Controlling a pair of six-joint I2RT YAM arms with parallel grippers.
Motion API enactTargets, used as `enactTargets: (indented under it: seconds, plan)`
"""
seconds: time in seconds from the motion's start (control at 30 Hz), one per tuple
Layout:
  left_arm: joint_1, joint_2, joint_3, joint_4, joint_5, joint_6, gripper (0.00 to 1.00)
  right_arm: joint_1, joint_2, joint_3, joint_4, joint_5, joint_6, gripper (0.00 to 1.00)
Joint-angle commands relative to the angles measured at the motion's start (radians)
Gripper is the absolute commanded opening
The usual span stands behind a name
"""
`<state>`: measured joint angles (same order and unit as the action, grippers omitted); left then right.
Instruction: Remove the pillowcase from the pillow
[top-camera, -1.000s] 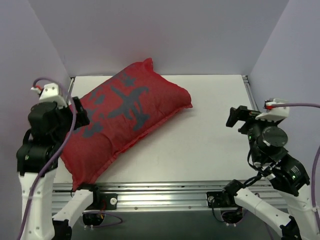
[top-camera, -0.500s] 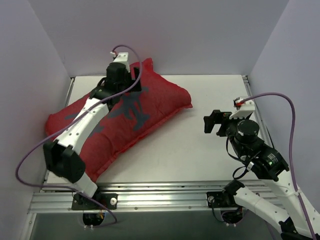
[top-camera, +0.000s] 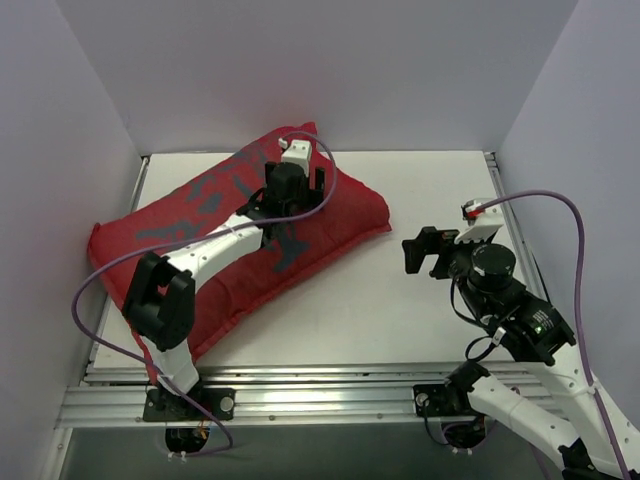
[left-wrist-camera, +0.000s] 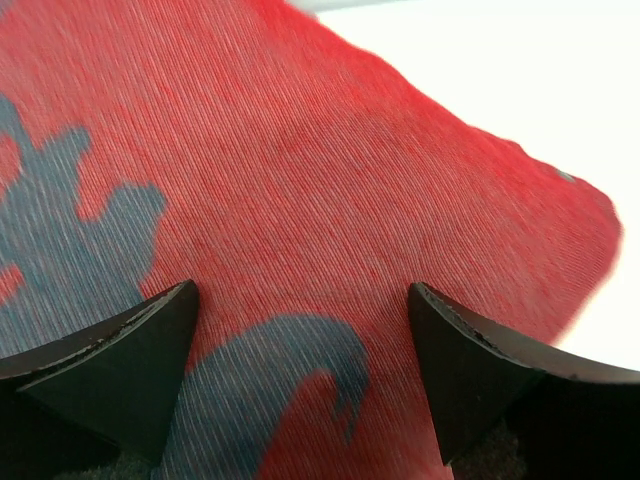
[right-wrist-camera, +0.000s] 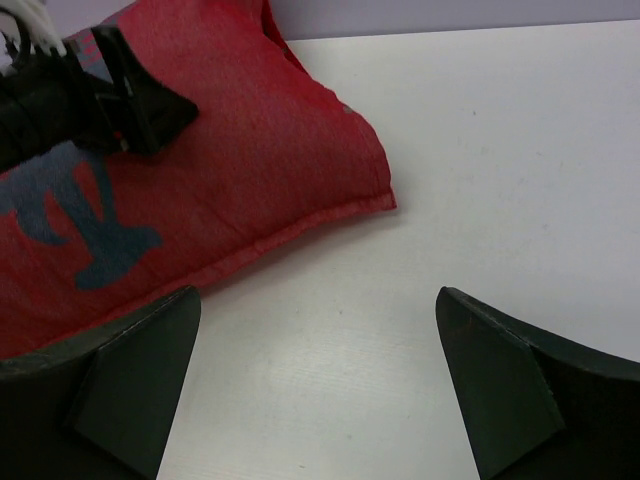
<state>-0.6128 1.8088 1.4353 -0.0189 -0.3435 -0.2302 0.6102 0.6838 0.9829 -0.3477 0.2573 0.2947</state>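
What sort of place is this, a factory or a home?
Probably a lab test booth: a white table boxed in by plain walls, with a left arm and right arm mounted on a metal rail.

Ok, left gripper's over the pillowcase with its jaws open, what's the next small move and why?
I'd likely lower the left gripper straight down and pinch a fold of the pillowcase. Its jaws stand open close over the red fabric with nothing between them, none of the white pillow shows yet, and the right gripper hangs open over bare table beside the case's corner.
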Motion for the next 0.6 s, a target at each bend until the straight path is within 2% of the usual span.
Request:
enactTargets:
  seconds: [0.0,0.13,0.33,0.37,0.43,0.47,0.57]
  plan:
    - [-0.113,-0.113,-0.168,-0.079,0.089,-0.127,0.94,0.0,-0.036,0.014,0.052,0.037,-0.012,1.0]
    - [-0.205,-0.232,-0.305,-0.238,0.127,-0.196,0.94,0.002,-0.044,0.003,0.088,0.04,-0.025,1.0]
    - [-0.382,-0.618,-0.502,-0.475,0.09,-0.369,0.94,0.002,0.049,0.033,0.119,-0.029,-0.046,1.0]
    - [-0.387,-0.728,-0.515,-0.504,0.08,-0.433,0.94,0.002,0.065,0.042,0.127,-0.045,-0.046,1.0]
    - [-0.387,-0.827,-0.518,-0.607,0.057,-0.478,0.94,0.002,0.112,0.04,0.168,-0.11,-0.051,1.0]
    - [-0.387,-0.898,-0.504,-0.646,-0.001,-0.513,0.94,0.002,0.131,0.04,0.188,-0.127,-0.049,1.0]
    - [-0.38,-0.982,-0.415,-0.852,-0.136,-0.582,0.94,0.002,0.219,0.054,0.257,-0.177,-0.06,1.0]
